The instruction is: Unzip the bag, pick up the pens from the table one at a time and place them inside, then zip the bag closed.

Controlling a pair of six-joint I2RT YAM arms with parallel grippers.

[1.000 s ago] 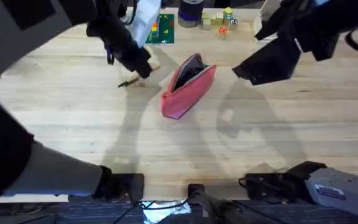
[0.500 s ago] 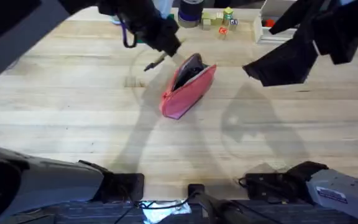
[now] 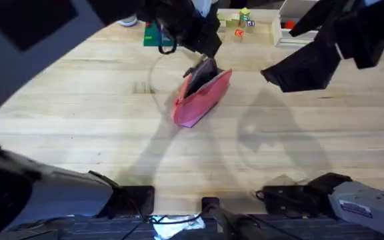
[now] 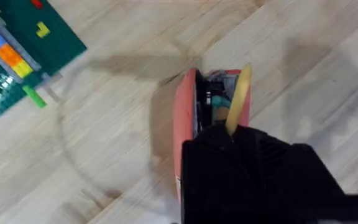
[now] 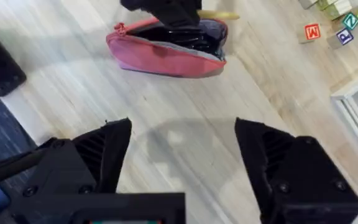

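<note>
- Overhead view: pink bag (image 3: 201, 98) lying slantwise near the middle of the pale wooden table (image 3: 79, 133), zip open, dark lining showing at its far end.
- Left gripper (image 3: 202, 48) poised over the bag's open far end, reaching in from the far left.
- Left wrist view: left gripper (image 4: 232, 134) clamped on the tan-yellow pen (image 4: 238, 99), the pen sticking out past the fingers and angled over the bag's (image 4: 186, 124) open mouth; whether the tip touches the lining cannot be told.
- Green brick plate (image 4: 17, 56) with coloured bricks lying on the table off to one side of the bag.
- Right gripper (image 3: 299, 70) raised over the table to the right of the bag, well apart from it.
- Right wrist view: right gripper (image 5: 182, 162) with fingers spread wide and nothing between them, above bare table (image 5: 185, 118); bag (image 5: 166, 50) beyond, with the yellow pen (image 5: 219, 15) at its open edge.
- Lettered toy blocks (image 5: 328, 28) at the table's far side.
</note>
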